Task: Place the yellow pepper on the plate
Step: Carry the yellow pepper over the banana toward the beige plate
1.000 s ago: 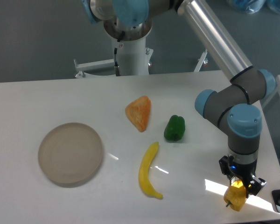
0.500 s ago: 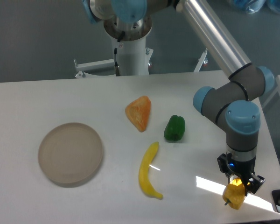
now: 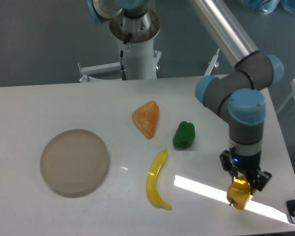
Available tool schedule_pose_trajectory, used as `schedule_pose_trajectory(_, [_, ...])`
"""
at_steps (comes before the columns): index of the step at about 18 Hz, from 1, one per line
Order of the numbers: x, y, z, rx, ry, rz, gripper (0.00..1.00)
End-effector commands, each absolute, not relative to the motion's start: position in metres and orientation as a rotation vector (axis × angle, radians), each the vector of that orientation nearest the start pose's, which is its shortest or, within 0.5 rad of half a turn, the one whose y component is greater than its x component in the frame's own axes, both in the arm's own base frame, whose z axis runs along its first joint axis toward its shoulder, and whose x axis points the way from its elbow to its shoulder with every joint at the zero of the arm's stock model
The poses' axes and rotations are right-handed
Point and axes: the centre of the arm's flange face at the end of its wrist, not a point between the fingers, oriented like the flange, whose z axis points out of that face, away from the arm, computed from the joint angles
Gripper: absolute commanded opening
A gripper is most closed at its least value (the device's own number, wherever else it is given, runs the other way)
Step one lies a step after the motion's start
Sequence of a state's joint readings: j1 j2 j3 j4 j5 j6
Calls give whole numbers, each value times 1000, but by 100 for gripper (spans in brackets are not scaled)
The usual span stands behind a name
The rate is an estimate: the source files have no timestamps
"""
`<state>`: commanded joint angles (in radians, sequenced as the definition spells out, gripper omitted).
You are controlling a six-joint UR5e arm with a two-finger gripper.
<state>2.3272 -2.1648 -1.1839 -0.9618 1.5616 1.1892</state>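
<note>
Hand: the arm's hand [image 3: 242,184] points down at a slant at the near right of the bench, its two fingers clenched on the yellow pepper [image 3: 237,195].
Pepper: it hangs from the fingers over the bench's right side, stem end tipped down and to the left; it is well clear of the surface.
Step in hand: carrying the load across to the plate [image 3: 74,162], which sits well apart at the bench's left.
Doing it well: in my judgement the carry should ride high enough to pass over the banana [image 3: 156,180], which lies between pepper and plate, and the grip should stay firm until the pepper is low over the plate's middle, since a lumpy fruit let go from height may roll off the low rim.
Bystanders: a green pepper [image 3: 184,135] and an orange wedge [image 3: 146,118] lie farther back, off the likely path.
Surface: a white bench [image 3: 49,108], glossy, with a bright streak of light under the hand.
Room: grey floor behind, and the arm's white pedestal [image 3: 137,59] at the bench's far edge.
</note>
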Motion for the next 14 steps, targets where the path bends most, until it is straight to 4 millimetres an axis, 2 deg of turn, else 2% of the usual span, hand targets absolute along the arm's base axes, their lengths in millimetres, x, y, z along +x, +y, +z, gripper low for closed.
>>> schedule_pose_trajectory(2, [-391,630,391,-2813,519,442,45])
schedule_pose_trajectory(4, [-353,630,396,-2818,434,399,45])
schedule_pose_trajectory(11, [-210,641,405,-2810,158,249,45])
schedule_pose_trajectory(14, [-156,646,404,-2806,39,189,45])
